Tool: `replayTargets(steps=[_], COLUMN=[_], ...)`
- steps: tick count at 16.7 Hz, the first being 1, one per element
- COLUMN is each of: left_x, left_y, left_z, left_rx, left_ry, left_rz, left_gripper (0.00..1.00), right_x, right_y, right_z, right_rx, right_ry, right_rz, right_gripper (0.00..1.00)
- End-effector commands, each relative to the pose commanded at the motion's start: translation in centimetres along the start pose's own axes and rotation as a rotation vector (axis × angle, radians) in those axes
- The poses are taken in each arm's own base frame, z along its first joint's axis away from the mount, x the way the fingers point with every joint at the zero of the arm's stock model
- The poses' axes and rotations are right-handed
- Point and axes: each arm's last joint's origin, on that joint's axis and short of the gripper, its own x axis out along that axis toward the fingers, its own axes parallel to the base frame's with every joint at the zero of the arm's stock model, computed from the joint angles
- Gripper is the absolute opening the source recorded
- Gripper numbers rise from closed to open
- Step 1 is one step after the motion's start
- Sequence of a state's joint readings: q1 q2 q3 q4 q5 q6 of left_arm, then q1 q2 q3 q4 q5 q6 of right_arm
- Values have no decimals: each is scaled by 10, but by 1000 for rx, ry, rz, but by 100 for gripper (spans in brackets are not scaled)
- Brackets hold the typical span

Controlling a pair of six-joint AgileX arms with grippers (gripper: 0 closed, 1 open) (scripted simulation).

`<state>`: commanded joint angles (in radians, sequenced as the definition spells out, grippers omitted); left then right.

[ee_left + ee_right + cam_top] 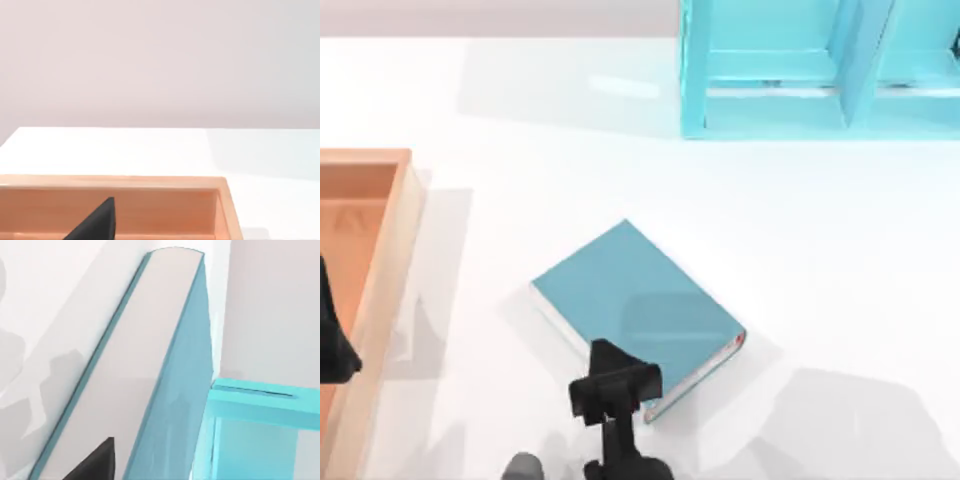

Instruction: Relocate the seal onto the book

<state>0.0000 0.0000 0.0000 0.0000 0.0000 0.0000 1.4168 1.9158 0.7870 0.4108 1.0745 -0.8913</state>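
Hovering over the near edge of the teal book (635, 300), my right gripper (612, 385) cannot be judged released or clenched; my left arm sits parked by the wooden tray (382, 260) left of it.

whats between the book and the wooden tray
Only bare white table lies between the book and the wooden tray, as the top view shows. The right hand is at the book's near edge; the left hand is over the tray.
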Motion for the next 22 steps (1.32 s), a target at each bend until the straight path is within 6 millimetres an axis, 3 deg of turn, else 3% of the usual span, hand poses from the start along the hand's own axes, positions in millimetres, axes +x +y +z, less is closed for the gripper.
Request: replayTargets(steps=[3,5,12,16,19,22], left_x=[0,0,0,0,0,0], left_y=[0,0,0,0,0,0], left_z=[0,0,0,0,0,0], left_rx=[0,0,0,0,0,0], left_ry=[0,0,0,0,0,0], left_rz=[0,0,0,0,0,0], left_gripper=[100,100,100,100,100,100], right_x=[-38,-52,-46,-15,9,12], right_y=[3,2,-3,-31,-65,-83], right_z=[5,7,0,-45,-99,-151], right_rx=[23,38,67,229,440,652], right_ry=[-8,-17,5,115,209,233], right_rz=[-34,-54,-50,-24,-11,10], right_gripper=[100,100,100,100,100,100])
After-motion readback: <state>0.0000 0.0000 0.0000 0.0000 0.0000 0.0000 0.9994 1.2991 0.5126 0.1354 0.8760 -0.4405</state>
